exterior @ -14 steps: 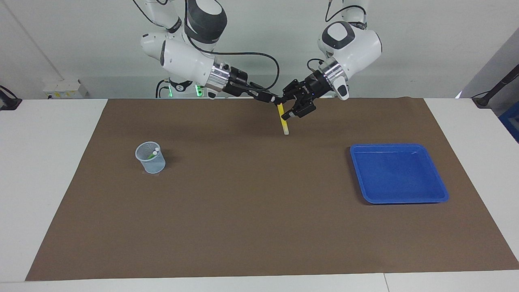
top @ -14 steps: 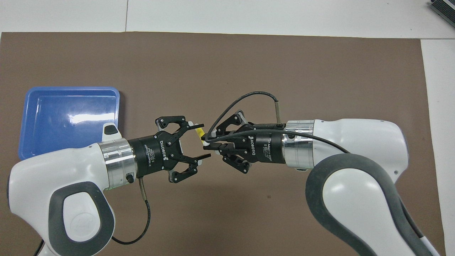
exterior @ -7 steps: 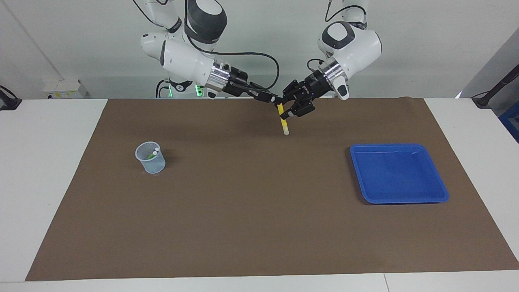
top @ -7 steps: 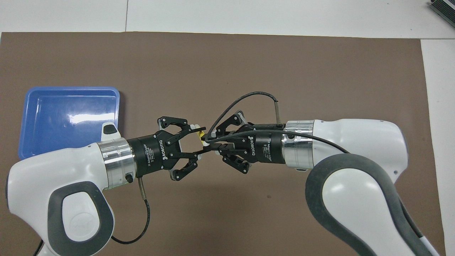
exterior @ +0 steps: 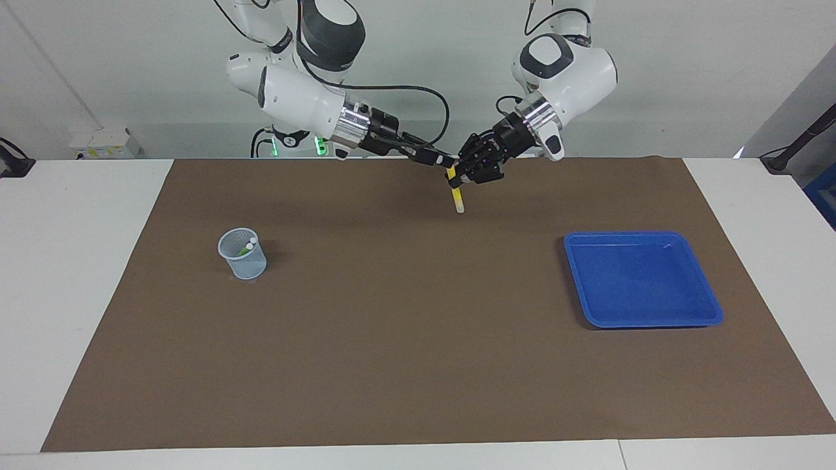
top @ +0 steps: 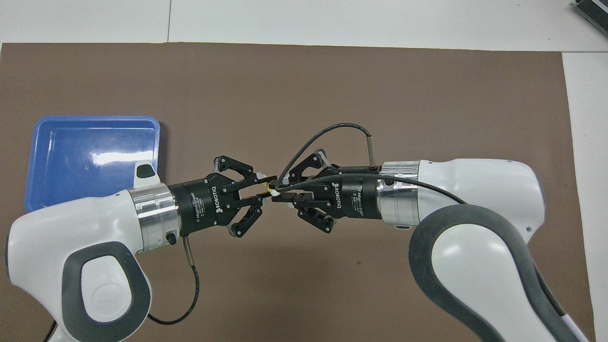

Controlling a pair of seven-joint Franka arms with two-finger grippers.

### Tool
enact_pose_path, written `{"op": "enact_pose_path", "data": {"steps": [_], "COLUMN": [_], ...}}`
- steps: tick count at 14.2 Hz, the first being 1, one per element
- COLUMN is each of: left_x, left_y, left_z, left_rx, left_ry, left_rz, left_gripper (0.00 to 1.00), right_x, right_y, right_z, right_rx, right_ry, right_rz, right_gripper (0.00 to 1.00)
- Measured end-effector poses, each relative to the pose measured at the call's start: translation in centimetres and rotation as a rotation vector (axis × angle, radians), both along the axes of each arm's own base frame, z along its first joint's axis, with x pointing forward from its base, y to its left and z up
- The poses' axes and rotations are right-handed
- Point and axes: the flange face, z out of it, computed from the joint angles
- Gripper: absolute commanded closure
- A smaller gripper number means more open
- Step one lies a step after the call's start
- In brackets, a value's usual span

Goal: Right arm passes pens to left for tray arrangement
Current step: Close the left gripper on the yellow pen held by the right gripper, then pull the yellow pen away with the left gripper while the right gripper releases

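Note:
A yellow pen (exterior: pixel 458 198) hangs nearly upright over the brown mat, pale end down, midway between the two arms. My right gripper (exterior: pixel 445 160) is shut on its upper end. My left gripper (exterior: pixel 465 177) has its fingers pinched on the pen just below that, so both hold it. From overhead only a yellow sliver of the pen (top: pixel 269 188) shows between the left gripper (top: pixel 263 191) and the right gripper (top: pixel 276 193). A green pen (exterior: pixel 243 250) stands in a small mesh cup (exterior: pixel 242 256) beside another pale pen end. The blue tray (exterior: pixel 643 322) lies bare toward the left arm's end.
A brown mat (exterior: pixel 418 339) covers most of the white table. In the overhead view the tray (top: pixel 33 161) sits beside the left arm's wrist. The right arm's cable (top: pixel 332 130) loops above its gripper.
The left gripper's fingers have come together from wide open onto the yellow pen. The right gripper has stayed shut on it, and the pen has barely moved.

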Motion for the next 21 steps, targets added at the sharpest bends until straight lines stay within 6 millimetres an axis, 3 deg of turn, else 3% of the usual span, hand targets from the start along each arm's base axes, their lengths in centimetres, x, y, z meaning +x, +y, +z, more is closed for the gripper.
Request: {"op": "enact_pose_path", "data": {"steps": [4,5,6,8,12,15,17,21], "left_x": [0.0,0.0,0.0,-0.3,-0.4,-0.5,-0.1,1.1], "left_y": [0.0,0.0,0.0,-0.4,-0.5,-0.1,1.7,8.4], "left_z": [0.0,0.0,0.0,0.0,-0.4,-0.9,-1.5,-2.5], "left_rx": [0.003,0.003,0.003,0.004,0.061,0.195,0.302,0.516], "left_ry": [-0.011,-0.011,-0.011,-0.010,-0.073,-0.179,-0.241,-0.380], "left_rz": [-0.007,-0.007,-0.008,-0.019,-0.080,-0.236,-0.375,-0.738], "left_gripper": [1.00,1.00,1.00,1.00,1.00,1.00,1.00,1.00], "right_x": [0.0,0.0,0.0,0.1,0.4,0.6,0.7,0.4], "right_y": [0.0,0.0,0.0,0.0,-0.1,-0.2,-0.3,-0.5], "right_z": [0.0,0.0,0.0,0.2,0.9,1.4,1.4,0.3], "right_rx": [0.000,0.000,0.000,0.000,-0.005,-0.145,-0.267,-0.453], "right_ry": [0.000,0.000,0.000,-0.007,-0.031,-0.138,-0.242,-0.422], "right_rz": [0.001,0.001,0.000,-0.007,-0.013,0.059,0.138,0.358], "right_gripper": [1.00,0.70,0.58,0.00,0.00,0.00,0.00,0.00]}}
